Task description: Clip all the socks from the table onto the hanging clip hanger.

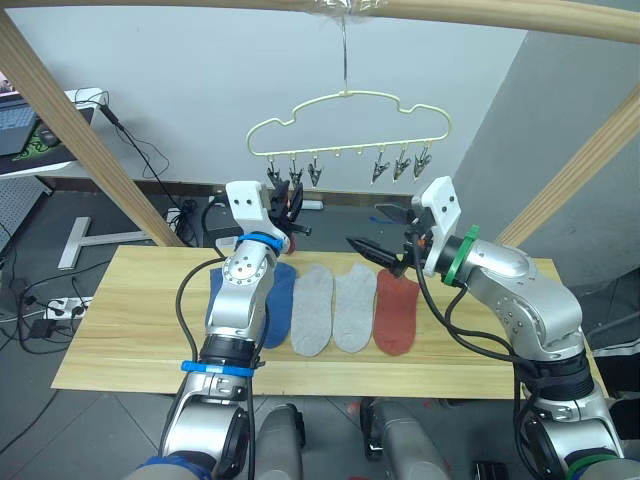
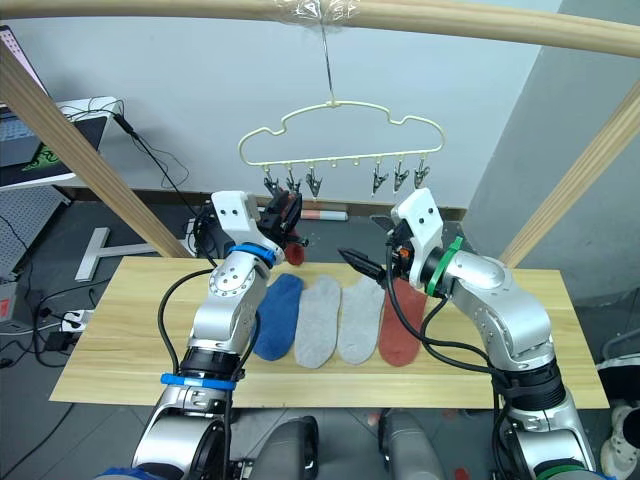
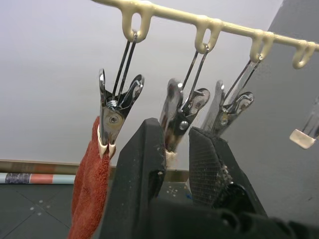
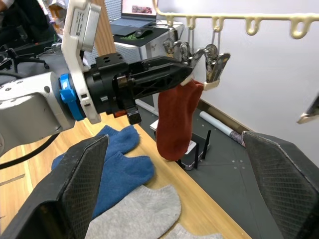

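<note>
The pale-yellow clip hanger hangs from the top pole by its hook. One rust red sock hangs from its leftmost clip. My left gripper is raised just under the left clips, open by a narrow gap. The tip of the second clip shows in that gap. My right gripper hovers wide open and empty above the table, below the hanger's middle. On the table lie two blue socks partly behind my left arm, two light grey socks and one rust red sock.
A round wooden pole frame slants down on both sides and crosses overhead. A desk with a laptop stands at the far left. Cables and a power strip lie on the floor.
</note>
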